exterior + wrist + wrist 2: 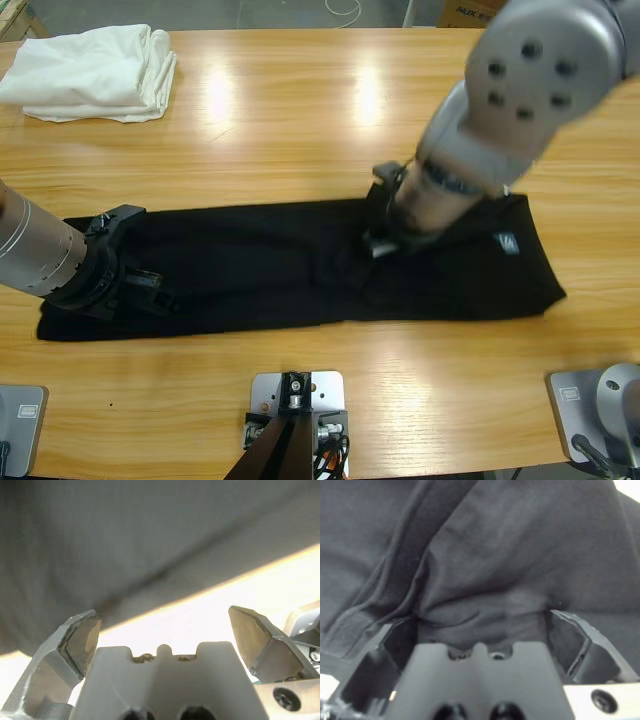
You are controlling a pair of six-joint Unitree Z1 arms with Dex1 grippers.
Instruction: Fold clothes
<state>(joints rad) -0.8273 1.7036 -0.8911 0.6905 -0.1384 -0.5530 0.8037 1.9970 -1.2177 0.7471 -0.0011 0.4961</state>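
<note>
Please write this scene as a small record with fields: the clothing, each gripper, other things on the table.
clothing: black polo shirt, folded into a long band lying across the table
label: small blue-grey label near the band's right end
left gripper: jaws open at the shirt's edge, at the band's left end; nothing between them
right gripper: jaws open, pressed down on the shirt right of its middle, cloth bunched between them
other: folded white cloth at the far left corner, apart from the shirt
</note>
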